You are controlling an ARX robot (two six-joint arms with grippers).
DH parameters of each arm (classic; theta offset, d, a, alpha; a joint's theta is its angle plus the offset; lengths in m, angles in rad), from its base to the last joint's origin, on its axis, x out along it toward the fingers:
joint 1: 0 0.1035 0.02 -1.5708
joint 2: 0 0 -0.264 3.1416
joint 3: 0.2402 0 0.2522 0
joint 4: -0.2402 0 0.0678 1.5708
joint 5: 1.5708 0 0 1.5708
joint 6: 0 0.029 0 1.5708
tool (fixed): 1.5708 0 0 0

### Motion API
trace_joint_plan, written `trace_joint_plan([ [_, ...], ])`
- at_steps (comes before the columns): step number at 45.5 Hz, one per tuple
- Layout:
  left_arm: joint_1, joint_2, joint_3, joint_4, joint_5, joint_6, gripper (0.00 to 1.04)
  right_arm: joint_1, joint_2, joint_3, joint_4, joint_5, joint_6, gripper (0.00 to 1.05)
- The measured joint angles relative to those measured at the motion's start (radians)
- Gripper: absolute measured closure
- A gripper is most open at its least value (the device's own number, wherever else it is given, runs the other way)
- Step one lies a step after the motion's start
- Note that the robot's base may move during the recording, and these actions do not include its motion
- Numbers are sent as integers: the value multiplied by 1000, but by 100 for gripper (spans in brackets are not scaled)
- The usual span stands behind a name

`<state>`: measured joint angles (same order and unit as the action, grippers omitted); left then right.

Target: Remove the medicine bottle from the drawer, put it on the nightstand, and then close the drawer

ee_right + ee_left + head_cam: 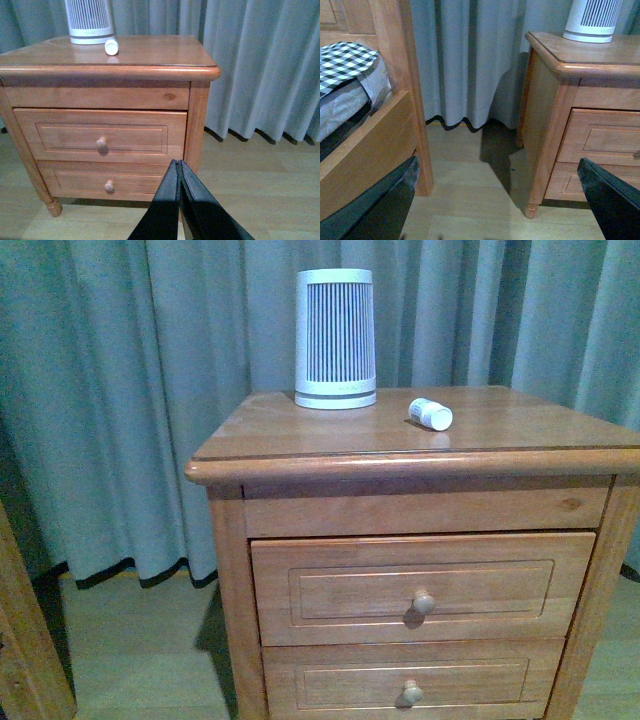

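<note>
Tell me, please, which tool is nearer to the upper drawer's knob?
Probably the right. The right tool, shut, faces the nightstand's front with the knob in view. The left tool, open, sits off toward the bed frame, seeing only the cabinet's corner.

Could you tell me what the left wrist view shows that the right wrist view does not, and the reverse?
Only the left wrist view shows the bed frame with its checked bedding, and the left gripper open. Only the right wrist view shows the medicine bottle lying on top, both drawer knobs, and the right gripper shut. Both show the nightstand, the closed upper drawer, the ribbed white cylinder, the curtain and the wooden floor.
</note>
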<state>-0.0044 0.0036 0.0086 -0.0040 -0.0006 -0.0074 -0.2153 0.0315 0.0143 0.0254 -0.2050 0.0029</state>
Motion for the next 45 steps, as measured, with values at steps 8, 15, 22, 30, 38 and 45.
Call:
trace_joint_plan([
  [8,0,0,0,0,0,0,7,175,-23,0,-23,185,0,102],
  [15,0,0,0,0,0,0,7,209,-24,0,-24,198,0,102],
  [22,0,0,0,0,0,0,7,211,-25,0,-24,199,-1,100],
  [30,0,0,0,0,0,0,7,211,-25,0,-24,200,0,73],
  [38,0,0,0,0,0,0,7,211,-25,0,-24,200,-1,42],
  [45,0,0,0,0,0,0,7,211,-25,0,-24,200,-1,8],
])
